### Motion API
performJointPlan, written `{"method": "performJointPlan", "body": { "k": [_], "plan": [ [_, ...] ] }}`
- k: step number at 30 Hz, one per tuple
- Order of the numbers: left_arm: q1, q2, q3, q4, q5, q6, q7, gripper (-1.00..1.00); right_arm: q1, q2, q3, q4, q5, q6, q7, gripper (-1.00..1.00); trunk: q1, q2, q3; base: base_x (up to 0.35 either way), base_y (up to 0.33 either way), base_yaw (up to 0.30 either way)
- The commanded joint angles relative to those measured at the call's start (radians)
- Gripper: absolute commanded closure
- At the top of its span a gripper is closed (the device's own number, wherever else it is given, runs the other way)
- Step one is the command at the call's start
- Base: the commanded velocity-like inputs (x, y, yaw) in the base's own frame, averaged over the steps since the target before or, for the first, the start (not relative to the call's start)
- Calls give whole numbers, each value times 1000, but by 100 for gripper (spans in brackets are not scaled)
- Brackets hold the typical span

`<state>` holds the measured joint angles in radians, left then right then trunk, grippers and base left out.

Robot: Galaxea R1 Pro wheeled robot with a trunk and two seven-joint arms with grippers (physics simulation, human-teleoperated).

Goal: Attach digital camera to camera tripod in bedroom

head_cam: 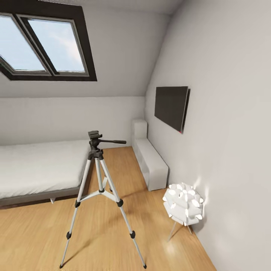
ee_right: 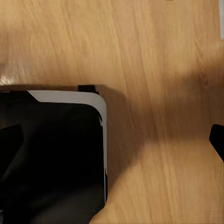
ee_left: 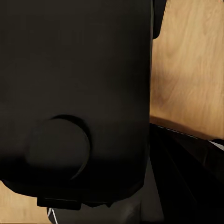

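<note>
Camera tripod [head_cam: 98, 188] upright on wood floor [head_cam: 150, 233], straight ahead, slightly left of centre, just beside bed [head_cam: 37, 169]. Head bare, pan handle pointing right. Camera unseen. Jaw state of both arms: cannot tell. Neither arm evidently nearer.

Attic bedroom: bed [head_cam: 37, 169], skylight [head_cam: 45, 45], sloped ceiling [head_cam: 120, 49]

Camera tripod [head_cam: 100, 188] upright on bedroom wood floor, 3 silver legs spread, near bed.

Camera tripod [head_cam: 99, 188] stands before the bed [head_cam: 37, 169].
</note>
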<state>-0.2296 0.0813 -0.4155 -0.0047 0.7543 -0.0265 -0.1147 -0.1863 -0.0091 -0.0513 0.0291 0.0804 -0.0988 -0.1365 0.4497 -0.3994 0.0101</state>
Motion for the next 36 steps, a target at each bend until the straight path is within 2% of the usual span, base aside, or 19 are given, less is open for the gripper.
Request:
{"method": "performJointPlan", "body": {
  "k": [1,36],
  "plan": [
    [-1,0,-8,2,8,-3,-5,100,-1,0,-5,3,9,-5,-3,-100,0,-1,0,0,0,213],
    [-1,0,-9,2,8,-1,-5,100,-1,0,-5,3,9,-5,-3,-100,0,-1,0,0,0,213]
  ]
}}
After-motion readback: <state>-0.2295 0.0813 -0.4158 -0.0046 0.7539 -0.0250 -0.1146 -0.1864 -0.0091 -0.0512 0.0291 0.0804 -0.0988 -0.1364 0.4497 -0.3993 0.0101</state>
